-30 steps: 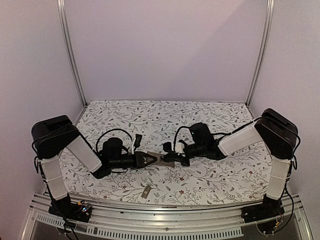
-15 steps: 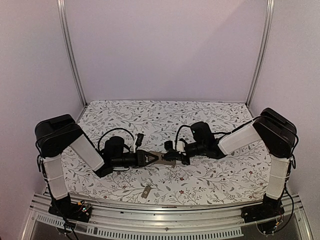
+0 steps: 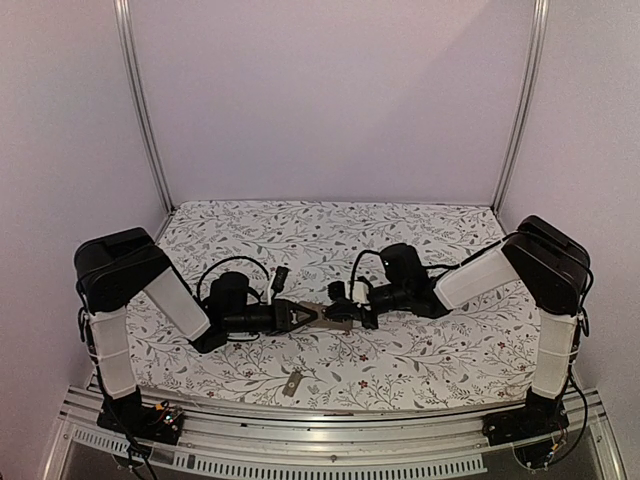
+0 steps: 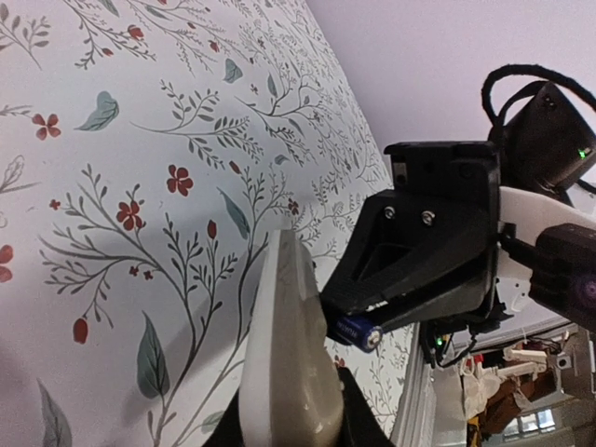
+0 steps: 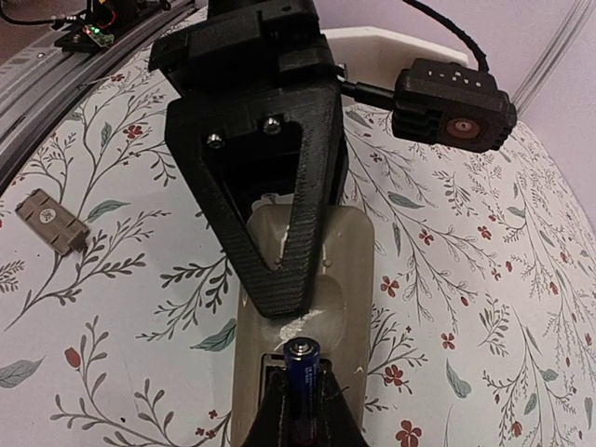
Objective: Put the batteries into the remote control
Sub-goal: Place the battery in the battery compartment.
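Observation:
My left gripper is shut on the remote control and holds it just above the table, grey-tan underside up. In the right wrist view the remote shows an open battery compartment at its near end. My right gripper is shut on a dark blue battery, whose metal tip points over that compartment. In the left wrist view the battery touches the remote's edge. The second battery is not in view.
The small grey-tan cover piece lies on the floral tablecloth near the front edge, also in the right wrist view. The left wrist camera sticks out beside the left gripper's fingers. Aluminium rail runs along the front.
The right gripper has hardly moved, still holding the battery. The left arm has shifted slightly right, still holding the remote.

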### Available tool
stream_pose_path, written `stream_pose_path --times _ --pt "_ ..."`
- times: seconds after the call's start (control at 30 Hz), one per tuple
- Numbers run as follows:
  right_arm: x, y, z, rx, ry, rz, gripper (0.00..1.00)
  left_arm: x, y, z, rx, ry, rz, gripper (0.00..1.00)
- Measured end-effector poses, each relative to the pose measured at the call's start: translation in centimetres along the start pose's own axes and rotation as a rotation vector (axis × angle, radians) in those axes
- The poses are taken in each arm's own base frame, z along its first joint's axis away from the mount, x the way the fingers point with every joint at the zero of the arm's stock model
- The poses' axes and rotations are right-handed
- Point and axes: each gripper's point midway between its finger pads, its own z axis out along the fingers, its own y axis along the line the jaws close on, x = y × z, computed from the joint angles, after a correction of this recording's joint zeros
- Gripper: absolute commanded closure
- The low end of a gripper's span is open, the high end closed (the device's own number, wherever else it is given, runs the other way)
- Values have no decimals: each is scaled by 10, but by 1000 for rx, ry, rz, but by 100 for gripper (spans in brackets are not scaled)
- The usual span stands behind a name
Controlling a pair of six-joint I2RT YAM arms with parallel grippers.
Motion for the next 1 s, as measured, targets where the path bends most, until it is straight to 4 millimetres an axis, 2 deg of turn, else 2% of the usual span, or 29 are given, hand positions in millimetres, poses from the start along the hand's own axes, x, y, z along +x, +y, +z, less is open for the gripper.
stream_pose_path --times 0.33,0.77,1.0 --pt "8 2 -1 18 18 8 85 0 0 0 1 1 -3 100" --pt "13 3 -5 29 43 53 85 0 0 0 2 2 -4 100" --pt "13 4 -8 24 53 85 79 -1 -1 0 6 0 0 100"
